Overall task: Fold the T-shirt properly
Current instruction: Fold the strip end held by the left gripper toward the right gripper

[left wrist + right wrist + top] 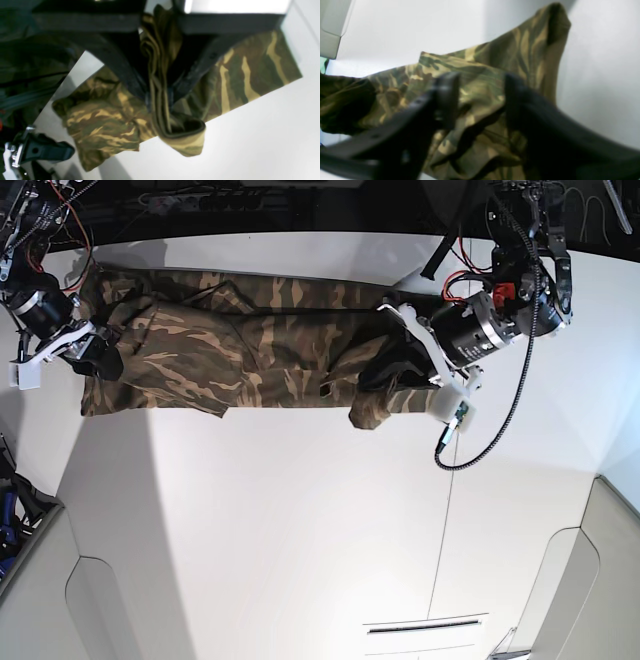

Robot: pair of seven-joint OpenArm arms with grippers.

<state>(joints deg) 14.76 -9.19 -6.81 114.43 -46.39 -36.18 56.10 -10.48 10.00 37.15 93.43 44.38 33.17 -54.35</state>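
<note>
the t-shirt [240, 360] lies as a long folded band across the far part of the white table [300, 520]. the left gripper [160, 100] is clamped on a bunched fold of the cloth, and the pinched part hangs out below the black fingers [125, 72]. the right gripper [481, 100] stands with its jaws wide apart over the wrinkled fabric at the other end of the shirt, grasping nothing.
</note>
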